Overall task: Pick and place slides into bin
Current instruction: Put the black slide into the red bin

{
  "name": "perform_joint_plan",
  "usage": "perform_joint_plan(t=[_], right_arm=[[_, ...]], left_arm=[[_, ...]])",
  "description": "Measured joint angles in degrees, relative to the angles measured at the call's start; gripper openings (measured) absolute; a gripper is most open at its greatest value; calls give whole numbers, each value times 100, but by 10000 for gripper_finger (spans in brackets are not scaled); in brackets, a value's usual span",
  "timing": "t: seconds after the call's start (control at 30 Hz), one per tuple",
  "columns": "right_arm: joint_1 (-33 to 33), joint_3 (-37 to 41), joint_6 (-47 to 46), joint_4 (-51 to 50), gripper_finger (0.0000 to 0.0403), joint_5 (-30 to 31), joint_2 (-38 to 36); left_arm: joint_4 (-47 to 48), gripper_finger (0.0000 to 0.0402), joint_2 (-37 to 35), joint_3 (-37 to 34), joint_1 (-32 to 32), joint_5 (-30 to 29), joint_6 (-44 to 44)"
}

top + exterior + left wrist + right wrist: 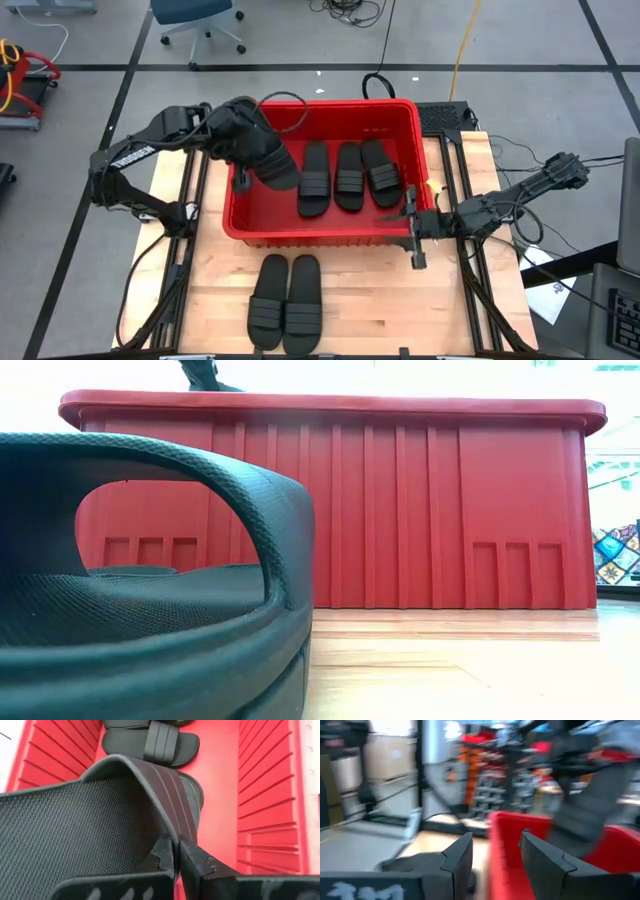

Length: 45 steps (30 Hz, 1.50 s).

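The red bin stands mid-table with three black slides lying side by side on its floor toward the right. My left gripper is over the bin's left half, shut on another slide, which also shows in the high view. Two more slides lie flat on the table in front of the bin; one fills the low view's left. My right gripper stands open above the bin's right near corner, nothing between its fingers. My left gripper pinches the ribbed strap of the slide at the strap's side edge, between its two fingers. The fingers come slanting down from above. The slide hangs tilted under them, clear of the bin's floor.
The bin's left half has bare red floor. Bare wooden tabletop lies right of the two near slides. Black frame rails run along both table sides. A chair and cables sit on the floor beyond the far edge.
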State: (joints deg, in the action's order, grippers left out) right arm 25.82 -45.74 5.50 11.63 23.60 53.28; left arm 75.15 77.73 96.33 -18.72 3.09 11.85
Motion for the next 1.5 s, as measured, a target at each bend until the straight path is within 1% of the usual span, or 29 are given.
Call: perform_joint_plan(t=[0.07,0.13,0.23,0.4,0.5,0.73,0.83,1.0,1.13,1.23,1.37,1.5], right_arm=[[-46,-1,95,192,155,490,0],[-155,0,170,329,155,841,-16],[-422,0,173,481,155,1097,-109],[-1018,-1,-52,481,155,1107,-405],[-1312,0,-57,485,155,1090,-579],[-1763,0,275,250,155,1079,-841],[-1906,0,273,102,155,1077,-891],[-2059,0,273,-11,155,1075,-903],[-2109,0,273,-32,155,1077,-901],[-2148,0,272,-34,155,1080,-901],[-2175,-2,271,-34,155,1080,-901],[-2173,0,271,-32,155,1082,-901]], left_arm=[[-17,0,56,2,-196,121,155],[-15,0,152,2,-364,251,252],[-1,0,312,2,-560,454,362],[200,0,680,2,-776,739,641],[291,0,902,2,-876,794,743],[871,0,1419,2,-998,801,1163],[885,0,1626,2,-1033,975,1426],[877,0,2014,2,-1093,1211,1885],[921,0,2312,2,-1152,1251,2271],[998,0,2530,2,-1218,1272,2425],[1026,0,2842,0,-1285,1463,2611],[1028,0,3114,0,-1285,1467,2805]])
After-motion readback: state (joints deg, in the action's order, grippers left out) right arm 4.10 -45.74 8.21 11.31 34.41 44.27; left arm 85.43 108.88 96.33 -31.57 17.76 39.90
